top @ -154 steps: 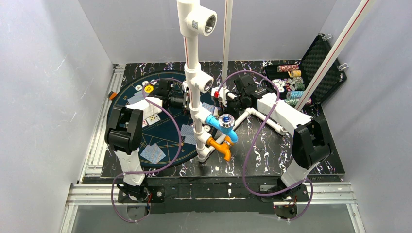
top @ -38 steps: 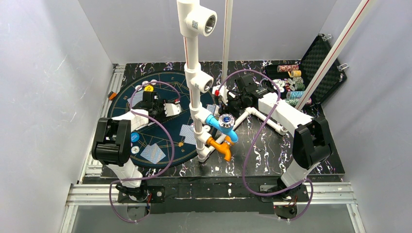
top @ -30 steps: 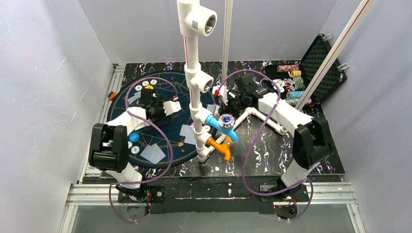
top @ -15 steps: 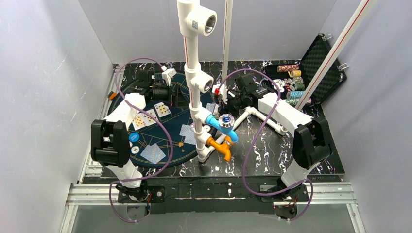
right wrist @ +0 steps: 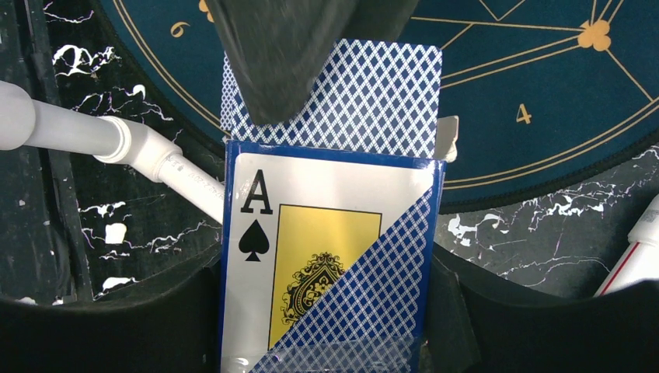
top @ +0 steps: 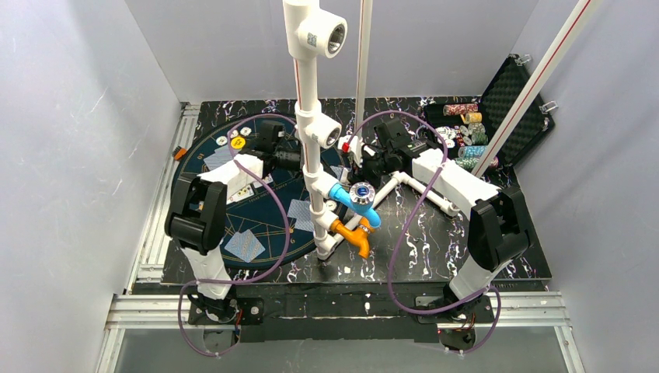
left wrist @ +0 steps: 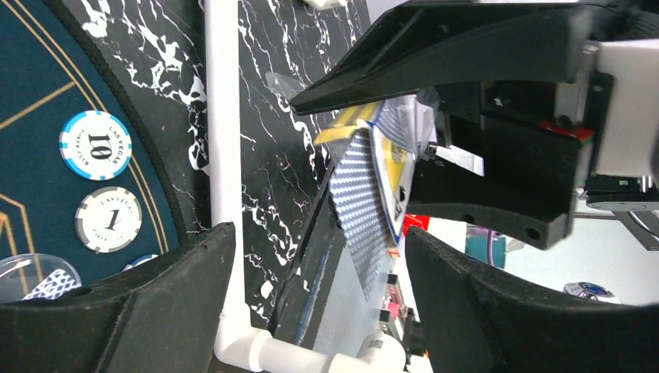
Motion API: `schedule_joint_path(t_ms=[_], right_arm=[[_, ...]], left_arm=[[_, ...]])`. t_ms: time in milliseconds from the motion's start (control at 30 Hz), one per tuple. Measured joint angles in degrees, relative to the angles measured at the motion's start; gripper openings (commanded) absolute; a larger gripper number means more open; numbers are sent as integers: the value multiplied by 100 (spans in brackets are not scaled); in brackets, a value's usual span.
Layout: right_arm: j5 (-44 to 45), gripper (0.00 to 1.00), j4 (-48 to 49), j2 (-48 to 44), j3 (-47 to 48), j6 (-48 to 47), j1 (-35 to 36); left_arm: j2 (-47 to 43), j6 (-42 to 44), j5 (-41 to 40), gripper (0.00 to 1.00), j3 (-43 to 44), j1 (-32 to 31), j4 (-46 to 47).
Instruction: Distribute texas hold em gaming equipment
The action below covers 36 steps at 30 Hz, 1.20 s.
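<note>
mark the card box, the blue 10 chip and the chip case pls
card box (right wrist: 326,256): right wrist view, its printed ace front.
blue 10 chip (left wrist: 95,144): left wrist view, centre of its face.
chip case (top: 503,92): top view, foam of its open lid.

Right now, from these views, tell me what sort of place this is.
Probably a robotics lab cell staged as a poker table: plain grey enclosure walls, a round dark-blue mat with gold lines, and a black foam-lined case holding stacked poker chips.
</note>
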Motion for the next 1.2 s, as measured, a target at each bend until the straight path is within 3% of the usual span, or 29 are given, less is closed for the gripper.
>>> schedule_joint_path(t_ms=[367,733,900,933,1033,1100,1200], right_arm=[[144,1,-61,0,-57,-11,46],[155,1,-142,-2,-90,-20,46],[157,1,-122,-2,-94,-31,46],[157,1,-109,-2,-94,-33,46],[160,1,-101,-2,-98,-37,46],[160,1,-101,-2,-103,-44,46],[160,1,-98,-2,-107,-55,46]], left_arm=[[393,-487,345,27,4,-61,162],[391,-546,348,0,4,162,190],[380,-549,343,0,2,225,190],[369,-551,341,9,2,243,190],[310,-535,350,50,-4,275,197],[262,-557,350,61,-15,295,225],[201,-603,302,65,-37,343,229]])
